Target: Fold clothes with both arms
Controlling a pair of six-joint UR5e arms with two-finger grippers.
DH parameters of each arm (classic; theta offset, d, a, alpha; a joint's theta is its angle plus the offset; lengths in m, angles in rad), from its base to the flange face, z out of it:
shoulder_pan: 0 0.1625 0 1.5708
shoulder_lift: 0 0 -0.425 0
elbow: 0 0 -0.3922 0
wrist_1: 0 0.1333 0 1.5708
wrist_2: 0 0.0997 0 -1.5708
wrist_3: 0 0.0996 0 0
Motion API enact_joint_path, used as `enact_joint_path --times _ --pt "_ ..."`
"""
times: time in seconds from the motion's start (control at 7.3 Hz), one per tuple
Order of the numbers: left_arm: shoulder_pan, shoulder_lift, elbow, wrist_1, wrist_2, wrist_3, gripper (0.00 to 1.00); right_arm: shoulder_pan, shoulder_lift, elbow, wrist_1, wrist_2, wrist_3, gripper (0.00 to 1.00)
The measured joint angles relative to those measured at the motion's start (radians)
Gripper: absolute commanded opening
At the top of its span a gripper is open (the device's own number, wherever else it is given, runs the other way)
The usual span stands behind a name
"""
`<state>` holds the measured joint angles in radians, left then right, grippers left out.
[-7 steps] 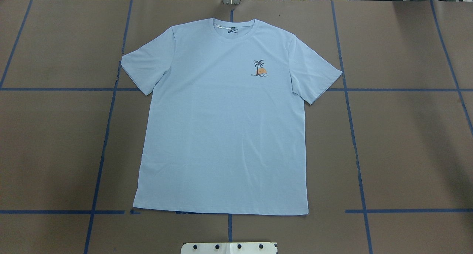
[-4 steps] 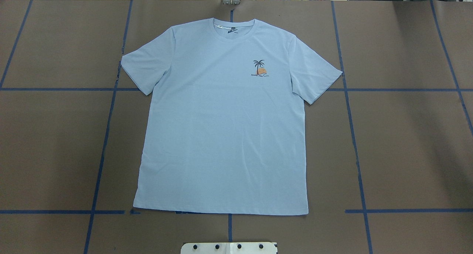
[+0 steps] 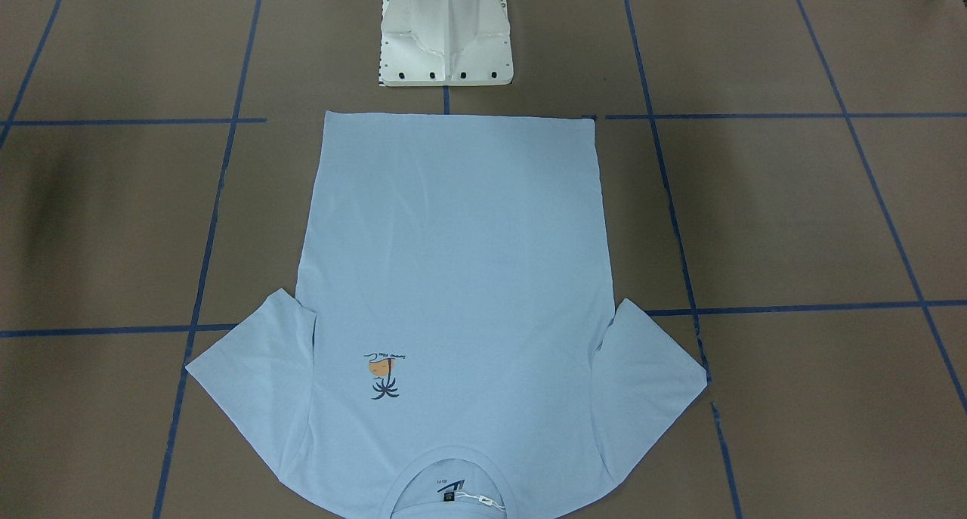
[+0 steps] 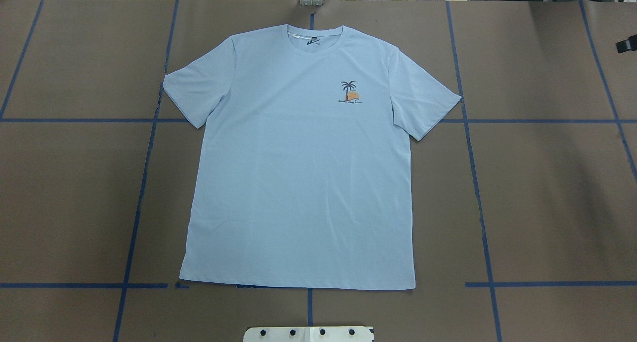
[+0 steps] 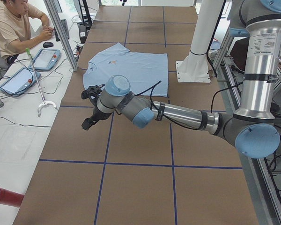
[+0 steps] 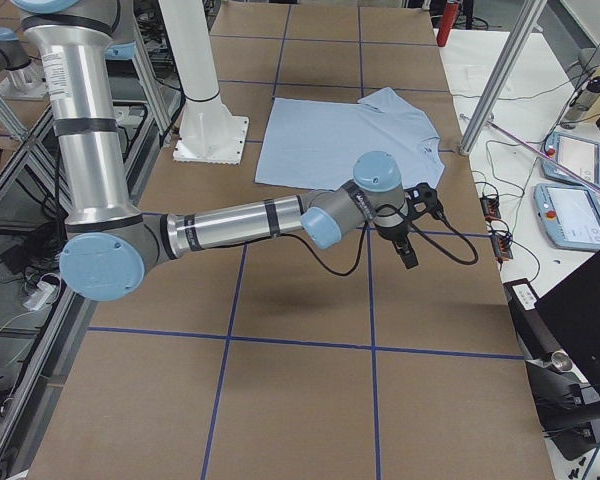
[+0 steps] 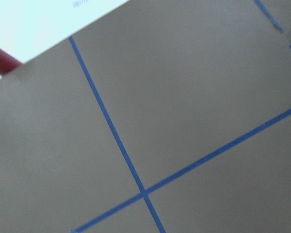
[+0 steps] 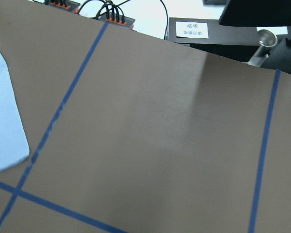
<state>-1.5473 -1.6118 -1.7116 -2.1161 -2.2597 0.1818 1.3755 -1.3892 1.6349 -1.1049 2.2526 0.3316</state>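
Overhead exterior checked first. Found T-shirt point(image 4: 298, 182) spread flat and face up near the middle of the bench point(image 4: 547, 182), collar toward the far edge, hem near the white pedestal point(image 4: 308, 333), sleeves out to either side. Noted palm print point(image 4: 350, 93) uppermost and neck label point(image 4: 312, 42) showing inside the collar. Saw no fold and no real wrinkle. Judged the layout deliberate: squared to the blue tape lines point(image 4: 144, 182) and centred ahead of the pedestal, giving each arm one side of the cloth to work.

Located left arm point(image 5: 178, 115) in the exterior left view, stretched high over bare bench well apart from the T-shirt, left fingers point(image 5: 87, 123) pointing downward. Located right arm point(image 6: 240, 222) likewise in the exterior right view, right fingers point(image 6: 410, 258) hanging over bare bench, clear of the sleeve. Checked both wrist views: bench and tape beneath, plus a sliver of T-shirt at the edge of the right one. Holding nothing on either side, as far as visible; cannot tell how far either pair stands open. Spotted a small black part point(image 4: 626, 45) at the right margin overhead, probably belonging to the right arm; too little for judgement.

Judged folding not yet begun; arms posed wide, apparently to leave the cloth unobstructed before a first grasp.
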Motion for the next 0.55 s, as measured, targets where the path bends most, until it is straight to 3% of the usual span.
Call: enact_joint_path --times 0.41,0.55 --pt "0.0 0.002 0.003 -0.017 -0.002 -0.001 1.0 -0.271 0.163 -0.07 0.067 -0.246 0.429 0.56" --pt "0.0 0.001 0.005 -0.018 -0.003 -0.001 1.0 -0.345 0.188 -0.109 0.127 -0.313 0.547 0.52"
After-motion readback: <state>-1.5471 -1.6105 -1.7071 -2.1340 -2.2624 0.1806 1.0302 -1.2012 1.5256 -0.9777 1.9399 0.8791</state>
